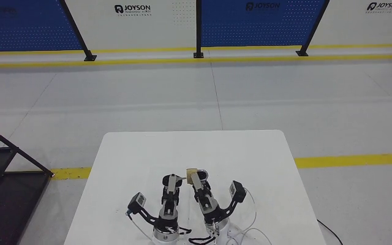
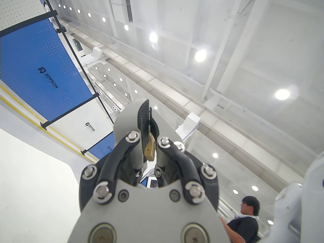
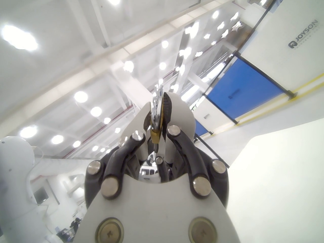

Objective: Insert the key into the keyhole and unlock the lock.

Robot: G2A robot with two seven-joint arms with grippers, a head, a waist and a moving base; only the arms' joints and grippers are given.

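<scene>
In the left wrist view my left gripper [image 2: 148,108] is shut on a small brass piece [image 2: 149,150], which looks like the key; most of it is hidden between the pads. My right gripper [image 3: 159,102] is shut on the lock [image 3: 157,97]. Its shiny silver part shows at the fingertips, and a gold-rimmed part sits lower between the fingers. From above, the left gripper [image 1: 173,181] and right gripper [image 1: 196,178] are held side by side above the white table [image 1: 245,159], pointing away from me. A brass-coloured bit [image 1: 192,171] shows just beside the right one's tip.
The table's near edge lies under both arms, and white cables [image 1: 245,234] trail by the right arm's base. Blue and white partition panels [image 1: 257,21] stand far behind the table. A black frame [image 1: 18,159] stands off the table's left side.
</scene>
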